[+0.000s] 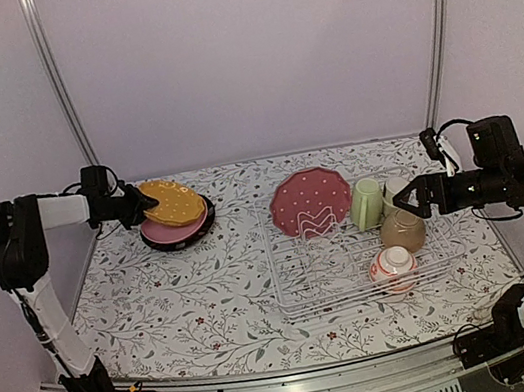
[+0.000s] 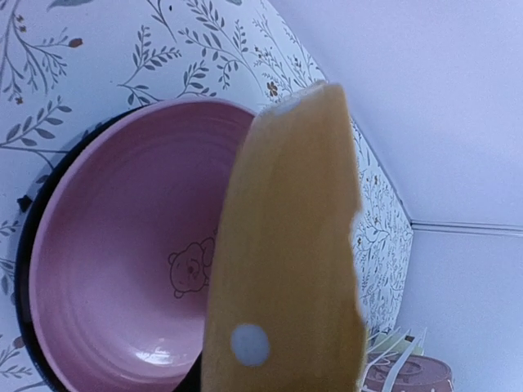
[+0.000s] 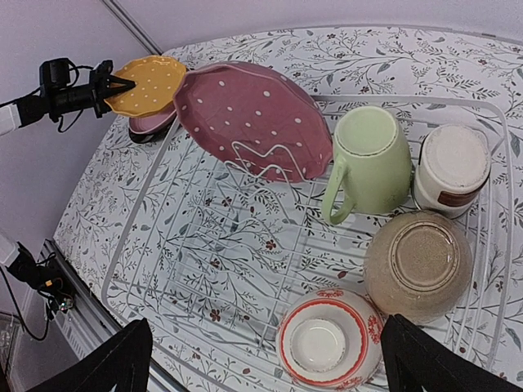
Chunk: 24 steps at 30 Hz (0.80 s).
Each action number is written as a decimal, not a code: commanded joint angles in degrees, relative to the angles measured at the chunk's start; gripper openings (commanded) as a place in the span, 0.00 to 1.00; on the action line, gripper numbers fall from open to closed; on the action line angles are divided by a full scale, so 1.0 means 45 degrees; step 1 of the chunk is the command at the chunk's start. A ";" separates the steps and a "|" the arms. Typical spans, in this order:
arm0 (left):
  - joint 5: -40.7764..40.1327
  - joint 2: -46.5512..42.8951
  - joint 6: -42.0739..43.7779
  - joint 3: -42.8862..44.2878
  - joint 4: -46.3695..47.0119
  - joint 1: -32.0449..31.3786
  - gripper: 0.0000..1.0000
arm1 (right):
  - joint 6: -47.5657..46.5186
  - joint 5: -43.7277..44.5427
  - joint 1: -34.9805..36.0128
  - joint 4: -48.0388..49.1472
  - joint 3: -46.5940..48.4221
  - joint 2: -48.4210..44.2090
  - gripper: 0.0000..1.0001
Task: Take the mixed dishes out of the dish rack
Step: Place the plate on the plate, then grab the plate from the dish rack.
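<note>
Over at the far left of the bench [image 1: 189, 300], the left tool [image 1: 147, 204] is pinched on the near rim of the orange plate [image 1: 174, 202]. It holds that plate tilted above the pink plate [image 1: 169, 235], which lies inside a dark-rimmed plate [image 1: 210, 215] on the cloth. Whether the orange plate touches the pink one I cannot tell. In the left wrist view the orange plate fills the middle, edge-on, with the pink plate beneath and to the left of it.

The right tool [image 1: 407, 199] stands wide open with nothing in it, hanging over the right end of the dish rack [image 1: 299, 291]. The tan bowl [image 1: 402, 229] sits bottom-up just below and in front of its tips. The white-and-red bowl [image 1: 394, 268], also bottom-up, lies nearer the rack's front edge. Both its fingers [image 3: 114, 363] are clear of the dishes. Just beyond the tan bowl sit the pale green cup [image 1: 367, 203] and the small grey-white cup [image 1: 395, 189]. The maroon dotted plate [image 1: 309, 198] leans upright in the prongs at the rack's far left, well apart from either tool.
</note>
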 commanded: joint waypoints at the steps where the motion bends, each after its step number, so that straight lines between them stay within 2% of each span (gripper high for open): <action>1: 0.0468 -0.0096 0.0127 0.0314 0.0824 0.0014 0.25 | 0.0111 -0.0144 -0.0051 0.0173 0.0043 0.0058 0.99; 9: 0.0011 0.0013 0.0538 0.0659 -0.0497 -0.0078 0.35 | 0.0084 -0.0117 -0.0038 0.0121 -0.0013 -0.0036 0.99; 17: -0.1809 -0.0486 0.1980 0.1566 -0.2961 -0.0539 0.45 | 0.0080 -0.0087 -0.0052 0.0092 -0.0034 -0.0098 0.99; 22: -0.2214 -0.0449 0.2220 0.1757 -0.3449 -0.0592 0.50 | 0.0052 -0.0075 -0.0037 0.0079 0.0022 -0.0020 0.99; 24: -0.2413 -0.0448 0.2262 0.1726 -0.3549 -0.0611 0.56 | 0.0046 -0.0075 -0.0040 0.0082 0.0024 -0.0010 0.99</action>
